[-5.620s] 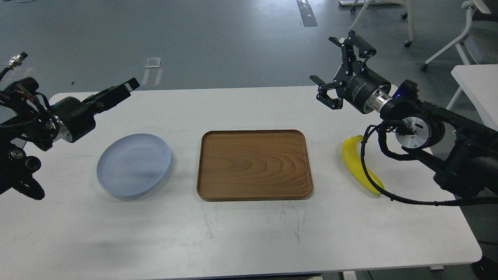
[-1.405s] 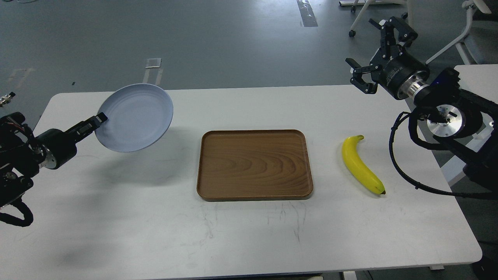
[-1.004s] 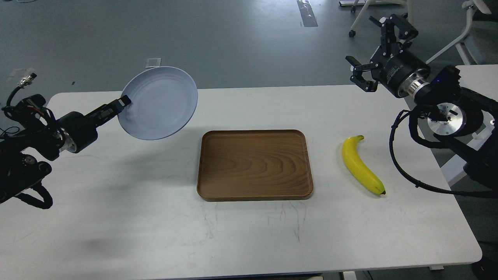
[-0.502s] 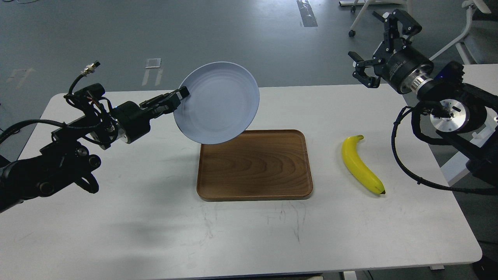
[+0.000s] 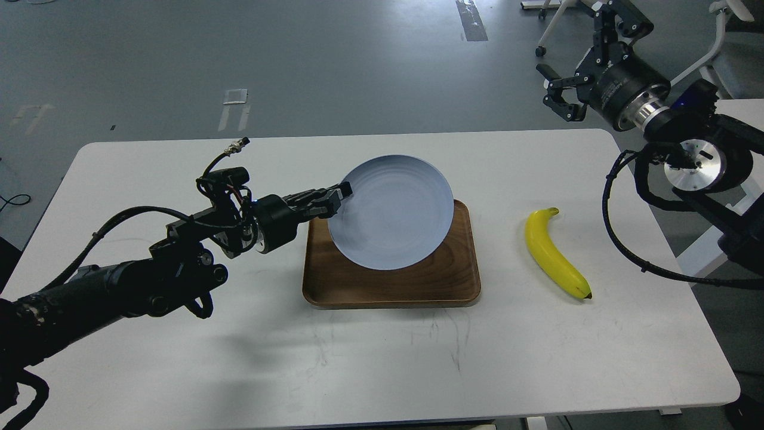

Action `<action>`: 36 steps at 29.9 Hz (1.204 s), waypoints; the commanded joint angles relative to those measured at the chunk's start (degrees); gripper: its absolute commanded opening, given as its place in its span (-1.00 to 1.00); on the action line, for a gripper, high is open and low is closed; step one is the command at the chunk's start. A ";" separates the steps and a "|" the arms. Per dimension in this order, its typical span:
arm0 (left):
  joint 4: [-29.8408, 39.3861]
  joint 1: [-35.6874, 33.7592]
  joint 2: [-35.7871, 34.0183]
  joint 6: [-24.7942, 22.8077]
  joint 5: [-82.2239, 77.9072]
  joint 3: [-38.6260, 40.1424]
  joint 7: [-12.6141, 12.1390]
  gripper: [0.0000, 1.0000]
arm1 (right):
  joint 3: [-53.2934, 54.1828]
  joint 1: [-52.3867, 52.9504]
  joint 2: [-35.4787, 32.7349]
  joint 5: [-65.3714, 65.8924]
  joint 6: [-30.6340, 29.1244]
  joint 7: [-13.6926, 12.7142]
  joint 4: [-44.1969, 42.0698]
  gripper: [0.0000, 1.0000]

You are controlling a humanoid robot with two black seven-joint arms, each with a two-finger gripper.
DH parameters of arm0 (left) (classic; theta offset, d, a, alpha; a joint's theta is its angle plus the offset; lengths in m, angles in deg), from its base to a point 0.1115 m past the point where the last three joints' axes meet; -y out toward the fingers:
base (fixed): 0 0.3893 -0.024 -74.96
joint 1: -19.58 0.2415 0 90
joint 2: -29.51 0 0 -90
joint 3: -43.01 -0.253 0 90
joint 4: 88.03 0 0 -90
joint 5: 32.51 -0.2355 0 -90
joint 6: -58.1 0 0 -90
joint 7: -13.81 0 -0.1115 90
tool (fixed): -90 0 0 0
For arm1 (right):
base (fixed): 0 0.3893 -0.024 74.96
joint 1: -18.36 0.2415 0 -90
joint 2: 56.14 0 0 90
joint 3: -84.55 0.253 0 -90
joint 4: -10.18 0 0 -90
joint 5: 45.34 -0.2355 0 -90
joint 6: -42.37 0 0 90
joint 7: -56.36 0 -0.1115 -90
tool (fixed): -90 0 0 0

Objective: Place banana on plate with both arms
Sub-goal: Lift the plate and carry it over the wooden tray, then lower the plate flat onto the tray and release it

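Note:
My left gripper (image 5: pixel 339 196) is shut on the left rim of the pale blue-grey plate (image 5: pixel 394 212) and holds it tilted over the brown wooden tray (image 5: pixel 391 286). The yellow banana (image 5: pixel 552 254) with a dark tip lies on the white table (image 5: pixel 382 358) to the right of the tray. My right gripper (image 5: pixel 588 51) is open and empty, raised high beyond the table's far right corner, well above and behind the banana.
The tray sits in the middle of the table, partly covered by the plate. White chairs (image 5: pixel 704 54) and a second white table (image 5: pixel 737 110) stand on the grey floor at the far right. My right arm's cable (image 5: pixel 621 239) hangs right of the banana.
My left arm has carried the plate up and to the right, from the table left of the tray to over the tray. My right gripper has risen slightly. The banana has not moved.

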 commanded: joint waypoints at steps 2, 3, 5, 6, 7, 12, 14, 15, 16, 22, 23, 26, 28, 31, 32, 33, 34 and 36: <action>-0.24 0.25 2.94 0.18 -0.24 -0.53 0.00 -1.00 | -0.19 0.95 0.09 -0.01 0.00 -0.18 -0.17 1.00; -0.24 0.26 3.21 0.36 -0.32 -0.53 0.00 -1.00 | -0.27 1.04 0.09 -0.01 0.00 -0.18 -0.17 1.00; -0.24 0.43 3.65 0.62 -0.41 -0.62 0.00 -1.00 | -0.19 1.04 0.26 -0.01 0.00 -0.18 -0.17 1.00; -0.32 0.35 3.65 0.62 -0.41 -0.62 0.00 -1.00 | -0.19 1.13 0.26 -0.01 0.00 -0.18 -0.17 1.00; -0.67 0.26 3.74 0.62 -0.41 -0.62 0.00 -1.00 | -0.27 1.22 0.26 -0.01 0.00 -0.18 -0.17 1.00; -5.06 -0.36 6.72 0.45 -0.59 -0.88 0.00 -1.00 | -0.54 1.31 0.44 0.08 0.00 -0.18 -0.26 1.00; -6.30 -0.88 8.57 0.45 -0.50 -2.46 0.00 -1.00 | -0.54 1.31 0.44 -0.01 0.00 -0.19 -0.26 1.00; -6.48 -1.15 9.96 0.45 -0.41 -3.42 0.00 -1.00 | -0.45 1.31 0.44 -0.01 0.00 -0.18 -0.26 1.00; -6.48 -1.15 10.85 0.45 -0.41 -4.04 0.00 -1.00 | -0.45 1.31 0.35 -0.01 0.00 -0.18 -0.26 1.00; -7.44 -0.98 11.38 0.45 -0.50 -4.22 0.00 -1.00 | -0.45 0.95 0.17 -0.01 0.00 -0.18 -0.26 1.00; -7.88 -0.97 11.38 0.53 -0.50 -4.48 0.00 -1.00 | -0.45 0.95 0.17 -0.01 0.00 -0.18 -0.26 1.00; -11.30 -0.89 12.00 0.53 -0.24 -5.98 0.00 -1.00 | -0.45 0.95 0.17 -0.01 0.00 -0.18 -0.17 1.00; -14.03 -0.97 13.05 0.45 -0.15 -6.68 -0.14 -1.00 | -0.45 0.95 0.17 -0.01 0.00 -0.18 -0.08 1.00; -15.27 -0.97 13.49 0.45 -0.24 -6.68 0.00 -1.00 | -0.54 1.04 0.09 -0.01 0.00 -0.18 0.01 1.00; -15.35 -0.89 13.15 0.45 -0.32 -6.77 0.00 -1.00 | -0.54 1.13 0.00 -0.01 0.00 -0.18 0.09 1.00; -15.36 -0.80 12.88 0.45 -0.33 -6.95 0.00 -1.00 | -0.54 1.22 0.00 -0.01 0.00 -0.18 0.18 1.00; -15.36 -0.80 12.62 0.45 -0.41 -7.03 0.00 -1.00 | -0.54 1.22 0.00 -0.01 0.00 -0.18 0.18 1.00; -15.36 -0.89 11.57 0.45 -0.41 -7.30 0.00 -1.00 | -0.54 1.13 -0.09 -0.01 0.00 -0.18 0.27 1.00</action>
